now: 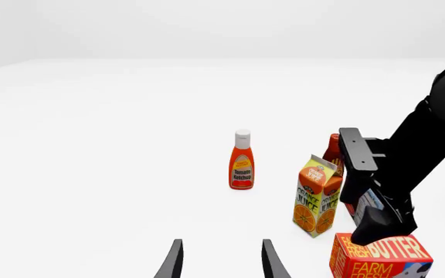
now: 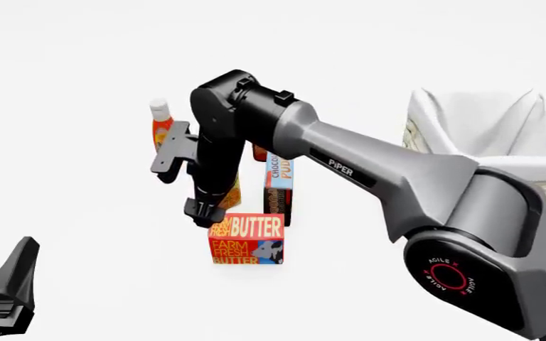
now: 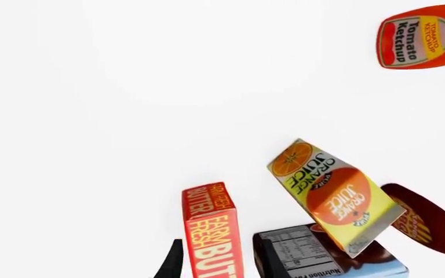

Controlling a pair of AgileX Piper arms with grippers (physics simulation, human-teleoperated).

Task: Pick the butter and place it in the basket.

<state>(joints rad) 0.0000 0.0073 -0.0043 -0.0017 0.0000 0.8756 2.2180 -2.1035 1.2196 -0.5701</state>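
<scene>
At the near middle of the table, the right gripper point(image 2: 207, 211) points slantwise down and to the left over the left top edge of the butter point(image 2: 247, 239). In the right wrist view the box point(image 3: 211, 236) shows between the two dark fingers point(image 3: 171, 263), one on each side of its narrow face, but the jaws are not around it. The butter stands upright on the table, its lettering facing the front camera, a cow picture at its lower right corner.

Just behind the butter stands the pudding box point(image 2: 279, 186), tall and blue and brown. The orange juice carton point(image 1: 317, 196) is close beside it, mostly hidden by the right arm point(image 2: 368, 170) in the front view. A dark red bottle point(image 1: 333, 152) peeks out behind the carton. Farther back and apart from the group stands the ketchup bottle point(image 1: 242, 160), upright with a white cap.

The basket point(image 2: 482, 131) sits at the far right of the table, well apart from the butter, its white cloth lining rising in folds.

The left gripper point(image 1: 221, 260) hangs low at the near left, away from the groceries, its two fingers parted with nothing between them.
</scene>
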